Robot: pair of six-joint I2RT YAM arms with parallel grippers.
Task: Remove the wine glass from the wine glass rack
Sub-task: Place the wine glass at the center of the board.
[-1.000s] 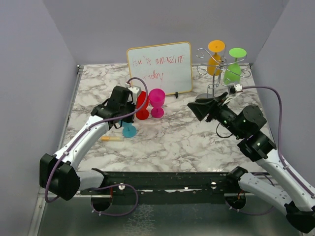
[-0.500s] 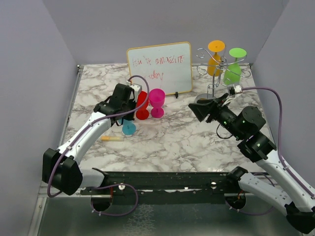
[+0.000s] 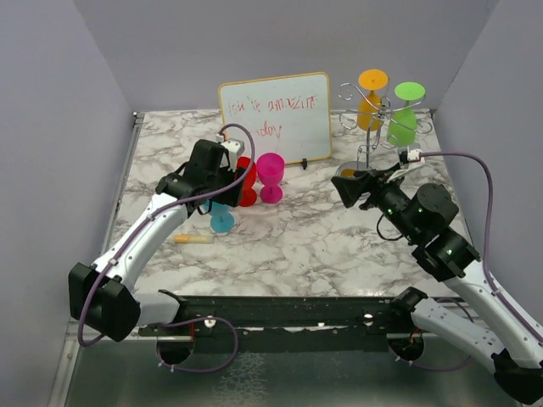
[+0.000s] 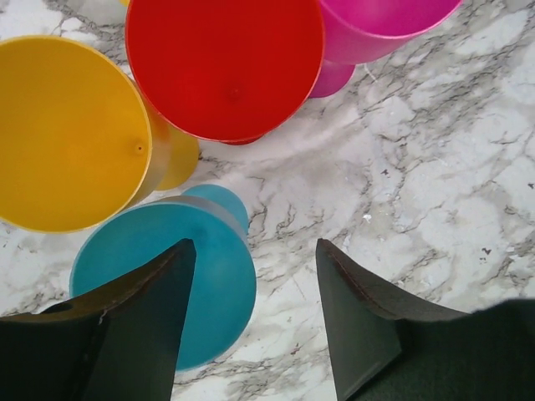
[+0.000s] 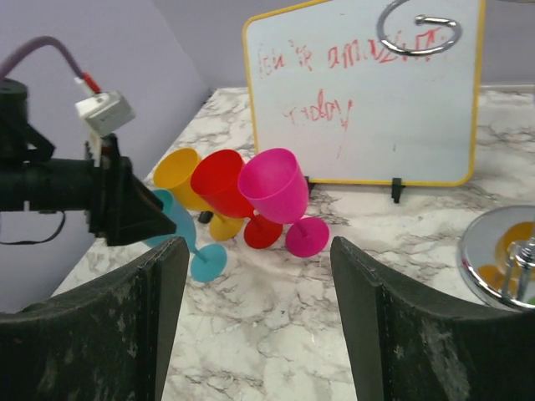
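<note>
Already four glasses [image 3: 271,174] stand on the tabletop [image 3: 297,237]; wine glass rack [image 3: 366,154] holds orange glass [image 3: 370,108] and green glass [image 3: 400,125]; left claw [image 4: 251,317] and right claw [image 5: 259,317] gape empty.

Both arms stretch forward; left claw [image 4: 255,251] points down, jaws apart; right claw [image 5: 257,246] level, jaws apart

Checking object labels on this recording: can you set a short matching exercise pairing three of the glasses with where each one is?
Things:
1. green glass
2. pink glass
3. teal glass

Places:
A. beneath the open left claw
B. hanging upside down on the wine glass rack
C. standing beside the red glass, near the whiteboard

Pairs: 1-B, 2-C, 3-A
</note>
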